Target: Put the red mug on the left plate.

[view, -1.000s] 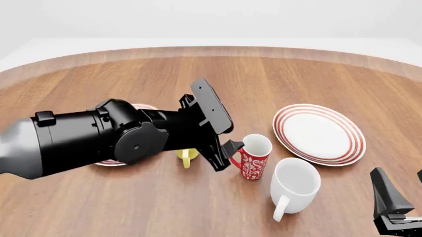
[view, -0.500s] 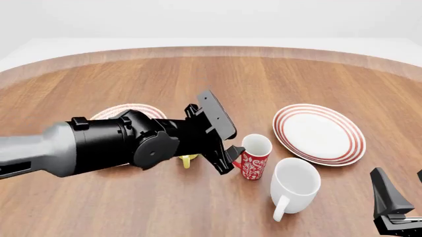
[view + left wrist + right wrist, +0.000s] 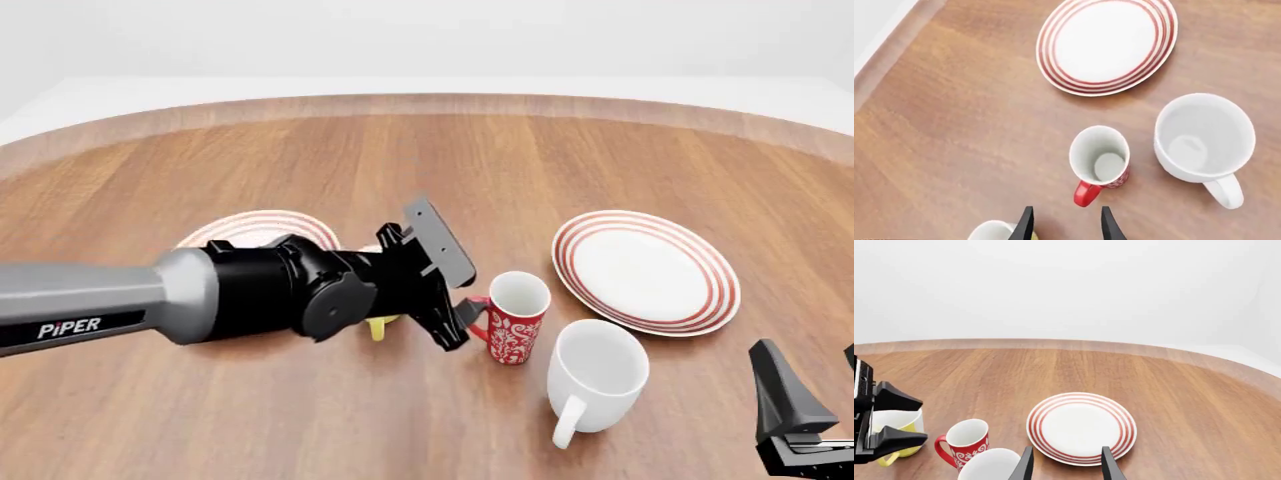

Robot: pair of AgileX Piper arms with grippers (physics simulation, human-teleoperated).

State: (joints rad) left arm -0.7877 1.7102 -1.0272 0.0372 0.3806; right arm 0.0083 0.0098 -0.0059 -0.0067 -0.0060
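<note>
The red mug (image 3: 515,322) stands upright mid-table, white floral pattern on its side and its handle toward my left gripper (image 3: 467,312). That gripper is open, its tips just short of the handle. In the left wrist view the mug (image 3: 1099,159) sits just ahead of the open left gripper (image 3: 1065,227), handle nearest. The left plate (image 3: 247,228) lies behind my left arm, partly hidden. My right gripper (image 3: 814,378) is open and empty at the front right. The right wrist view shows the red mug (image 3: 966,442) and the open right gripper (image 3: 1065,466).
A yellow mug (image 3: 380,324) is mostly hidden under my left gripper, left of the red mug. A larger white mug (image 3: 597,372) stands close to the red mug's front right. The right plate (image 3: 647,270) lies behind it.
My left arm has stretched out and sunk lower, bringing the gripper closer to the red mug's handle and uncovering more of the left plate. The mugs and the right arm have not moved.
</note>
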